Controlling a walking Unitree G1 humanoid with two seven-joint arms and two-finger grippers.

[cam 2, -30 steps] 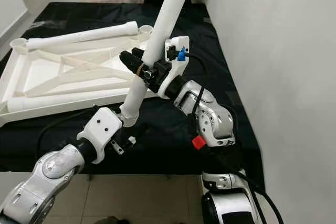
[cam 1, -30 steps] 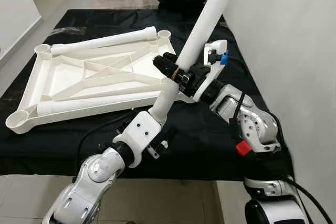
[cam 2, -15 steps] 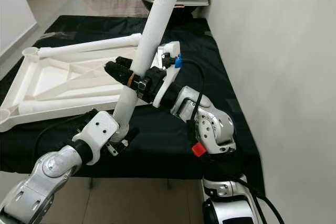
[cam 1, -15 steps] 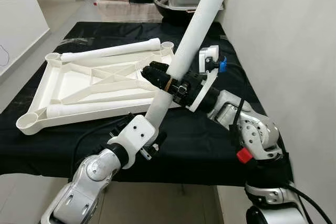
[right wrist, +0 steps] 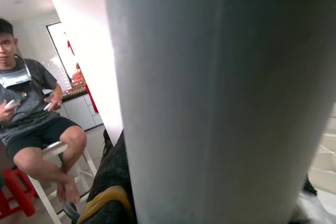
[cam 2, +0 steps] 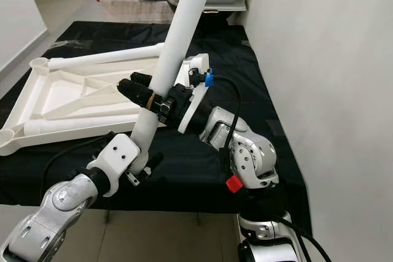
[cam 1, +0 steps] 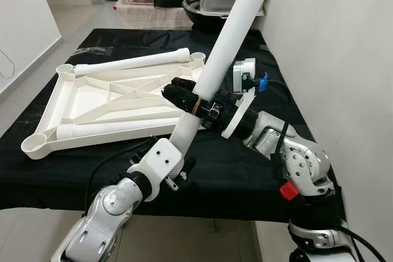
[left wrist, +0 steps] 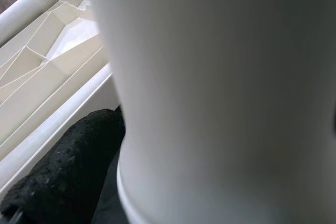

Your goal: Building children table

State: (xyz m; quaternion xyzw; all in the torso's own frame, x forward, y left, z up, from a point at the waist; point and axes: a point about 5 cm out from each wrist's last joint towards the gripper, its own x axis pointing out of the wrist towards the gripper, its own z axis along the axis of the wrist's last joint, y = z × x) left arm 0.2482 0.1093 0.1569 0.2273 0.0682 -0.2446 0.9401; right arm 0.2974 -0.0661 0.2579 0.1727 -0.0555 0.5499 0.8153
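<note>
Left eye view: a long white table leg (cam 1: 228, 40) slants up over the worktop (cam 1: 245, 164), which is draped in black cloth. The left end effector (cam 1: 179, 156) is open around the leg's lower end, and the right end effector (cam 1: 184, 97) is clamped on it a little higher up, its black fingers (cam 2: 136, 89) wrapped round the tube. Behind them the white tabletop (cam 1: 116, 99) lies upside down (ribs facing up) with round sockets at its corners. Two more legs (cam 1: 132, 64) lie flat on it, one along the far edge and one along the near edge. In the right wrist view a person (right wrist: 31, 114) sits on a white stool.
</note>
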